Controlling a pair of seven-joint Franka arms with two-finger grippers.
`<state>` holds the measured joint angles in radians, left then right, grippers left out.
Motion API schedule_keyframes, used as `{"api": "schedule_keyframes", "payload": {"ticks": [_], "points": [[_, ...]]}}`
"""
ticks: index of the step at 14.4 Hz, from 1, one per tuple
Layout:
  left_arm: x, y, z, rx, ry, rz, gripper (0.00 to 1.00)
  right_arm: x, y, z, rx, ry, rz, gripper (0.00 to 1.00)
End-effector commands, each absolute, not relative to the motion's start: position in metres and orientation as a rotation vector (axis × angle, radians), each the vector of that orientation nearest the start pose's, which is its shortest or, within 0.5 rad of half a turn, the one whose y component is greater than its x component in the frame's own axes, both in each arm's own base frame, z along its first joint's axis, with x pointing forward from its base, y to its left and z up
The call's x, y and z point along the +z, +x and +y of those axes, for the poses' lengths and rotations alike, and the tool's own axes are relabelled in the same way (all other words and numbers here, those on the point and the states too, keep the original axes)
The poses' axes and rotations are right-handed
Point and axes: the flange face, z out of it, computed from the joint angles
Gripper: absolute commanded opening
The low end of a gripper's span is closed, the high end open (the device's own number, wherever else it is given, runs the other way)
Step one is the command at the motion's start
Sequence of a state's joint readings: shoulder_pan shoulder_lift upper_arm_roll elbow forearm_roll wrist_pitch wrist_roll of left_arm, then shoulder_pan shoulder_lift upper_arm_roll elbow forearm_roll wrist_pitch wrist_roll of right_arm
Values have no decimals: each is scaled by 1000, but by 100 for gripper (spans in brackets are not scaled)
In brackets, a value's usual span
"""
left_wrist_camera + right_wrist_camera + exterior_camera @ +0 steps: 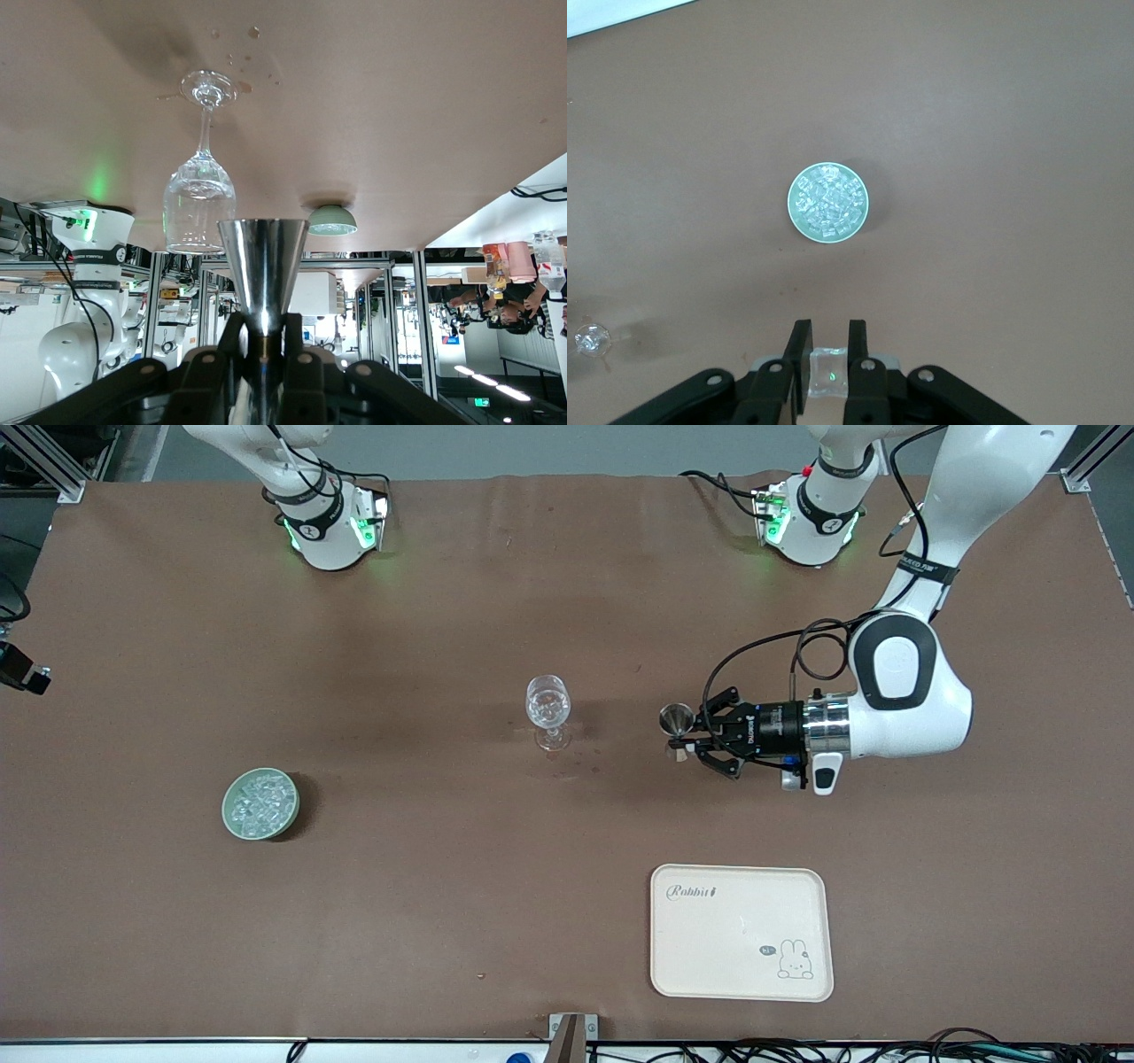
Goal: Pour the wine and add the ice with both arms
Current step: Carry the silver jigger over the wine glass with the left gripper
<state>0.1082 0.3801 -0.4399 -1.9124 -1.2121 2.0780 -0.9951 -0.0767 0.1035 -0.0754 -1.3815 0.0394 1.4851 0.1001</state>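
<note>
On the brown counter (443,886) a clear stemmed glass (547,710) stands upright near the middle. Toward the right arm's end, and nearer the front camera than the glass, sits a pale green bowl (260,804) heaped with the ice (259,802), small clear chunks that fill it to the rim. A cream tray (741,932) with a rabbit drawing lies flat toward the left arm's end, nearest the front camera of all these things and well apart from the glass. The left arm reaches in low and level from its base, and the left gripper (687,735) points sideways at the glass from beside it, on the left arm's end, not touching it. Its jaws are clenched on the narrow waist of a metal jigger (677,720), a double steel cone whose open mouth faces up; in the left wrist view the jigger (262,270) stands between the black fingers (301,367) with the glass (201,181) close ahead of it. The right gripper (827,370) hangs high over the counter, looking straight down on the bowl (827,201), and its jaws grasp a single clear ice cube (827,372) between them.
</note>
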Motion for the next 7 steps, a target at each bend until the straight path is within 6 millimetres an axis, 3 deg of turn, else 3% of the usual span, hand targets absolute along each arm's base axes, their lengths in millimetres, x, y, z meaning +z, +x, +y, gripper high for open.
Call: {"api": "schedule_keyframes", "payload": {"ticks": [1,7], "points": [[331,581,-255,-1019,1629,1458,1,650,562,-81,-15,-3064,383,0],[323,549,-322,-999,1844,1401,1,649,562,-81,-10,-3066,383,1]]}}
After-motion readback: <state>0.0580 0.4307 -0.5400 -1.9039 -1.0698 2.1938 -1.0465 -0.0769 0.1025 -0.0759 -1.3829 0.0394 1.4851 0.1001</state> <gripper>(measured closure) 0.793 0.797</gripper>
